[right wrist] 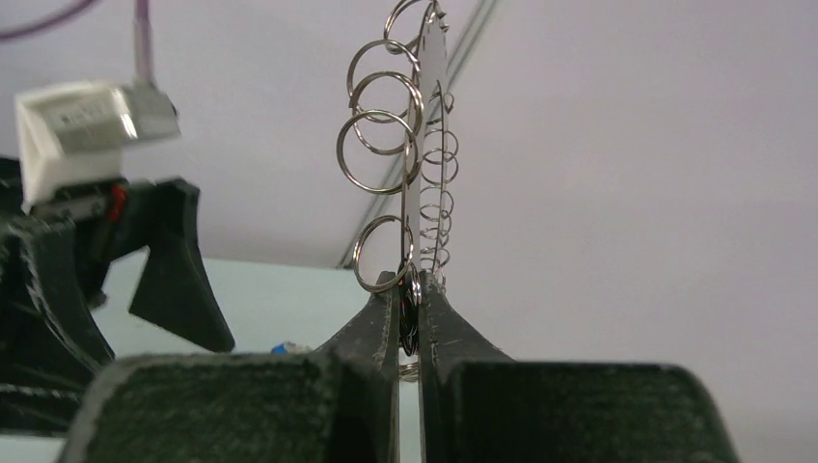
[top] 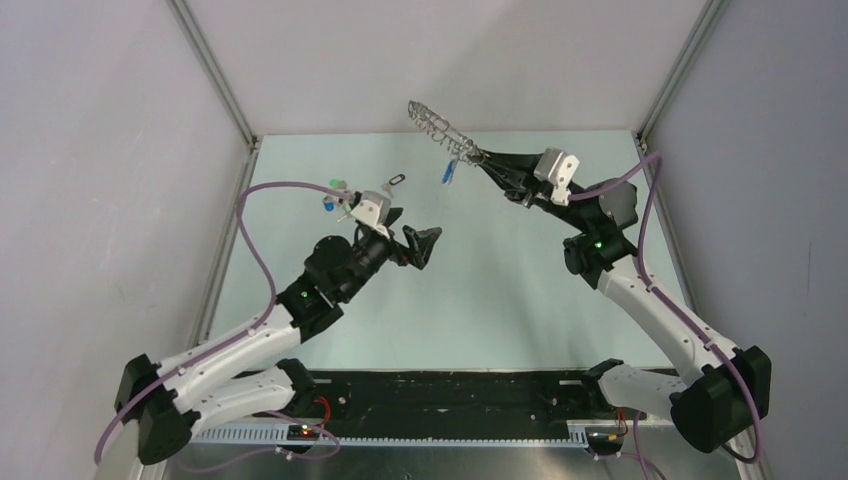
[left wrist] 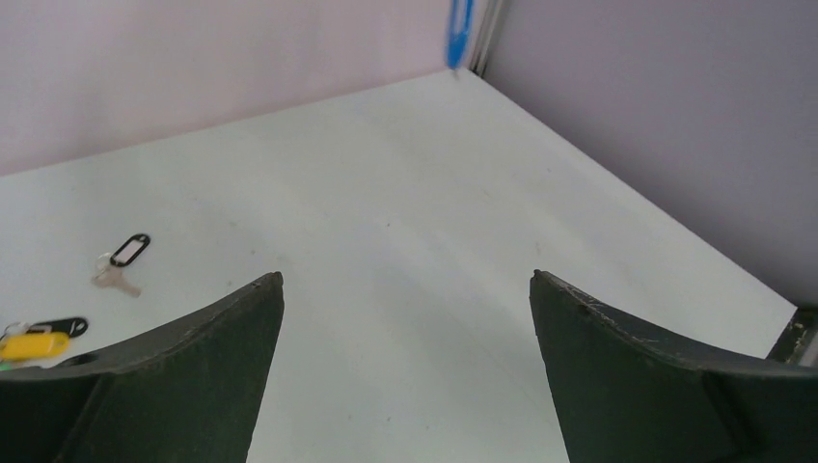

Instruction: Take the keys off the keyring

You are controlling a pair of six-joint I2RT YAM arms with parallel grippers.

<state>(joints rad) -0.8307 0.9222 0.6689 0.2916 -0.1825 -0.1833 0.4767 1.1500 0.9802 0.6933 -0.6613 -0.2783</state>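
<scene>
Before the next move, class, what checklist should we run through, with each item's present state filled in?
1. Right tool shut on the keyring: ok.
2. Keyring held clear above the table: ok.
3. Left tool open and empty: ok.
4. Left tool lined up with the keyring: not ok, it sits lower and apart.
5. Keys left on the keyring: cannot tell; a blue tag hangs from it.

The thin silver-grey metal keyring point(top: 437, 122), far and right of centre, glints bright steel, with a vivid blue plastic tag point(top: 449, 172) beside it. The flat table point(top: 500, 290) is plain pale mint with no pattern. Left of centre lie a silver key with a black oval tag point(left wrist: 128, 251) and a yellow plastic tag point(left wrist: 34, 344).
</scene>
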